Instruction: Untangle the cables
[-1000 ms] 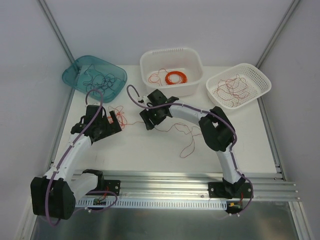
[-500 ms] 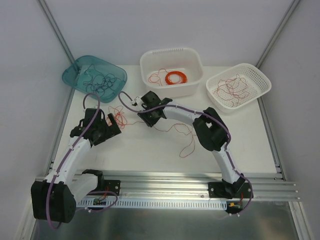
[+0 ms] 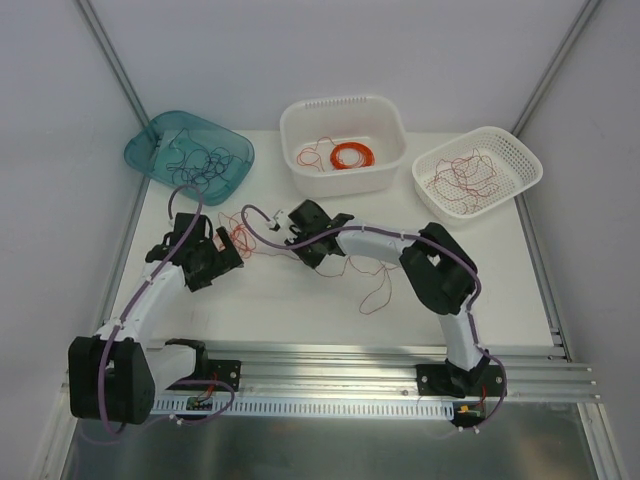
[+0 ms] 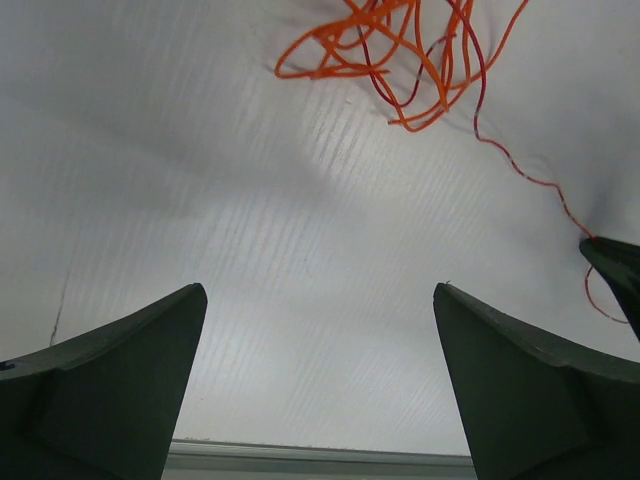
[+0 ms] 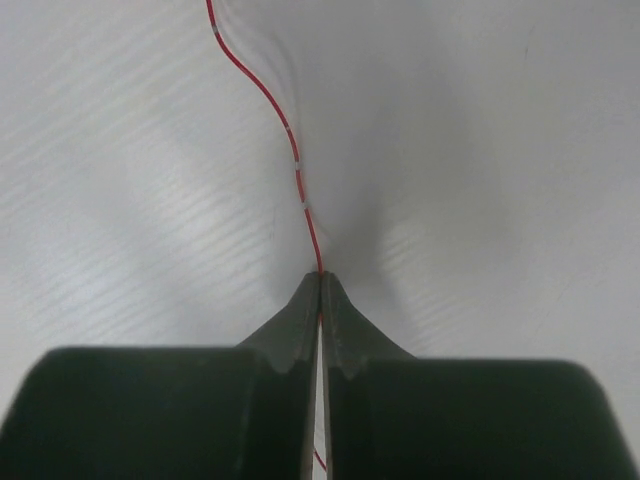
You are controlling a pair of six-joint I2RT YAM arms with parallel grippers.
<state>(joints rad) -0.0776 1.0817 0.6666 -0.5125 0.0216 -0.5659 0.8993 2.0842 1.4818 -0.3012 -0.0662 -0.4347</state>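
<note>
A small tangle of orange and dark red cables (image 3: 238, 238) lies on the white table, and one red strand (image 3: 372, 290) trails off to the right. In the left wrist view the tangle (image 4: 400, 50) lies ahead of my left gripper (image 4: 315, 300), which hangs open over bare table. From above, the left gripper (image 3: 225, 252) sits just left of the tangle. My right gripper (image 5: 320, 275) is shut on a thin red cable (image 5: 290, 150) that runs up and left from its tips. In the top view the right gripper (image 3: 316, 258) is right of the tangle.
A teal tray (image 3: 150, 135) with black wires sits at the back left. A white basket (image 3: 380, 120) in the back middle holds a wound orange coil (image 3: 352, 155). A second white basket (image 3: 520, 150) at the back right holds red wires. A metal rail (image 3: 350, 365) lines the near edge.
The right gripper has closed on the red strand and shifted slightly towards the near edge. The left gripper stayed open and drew back slightly from the tangle.
</note>
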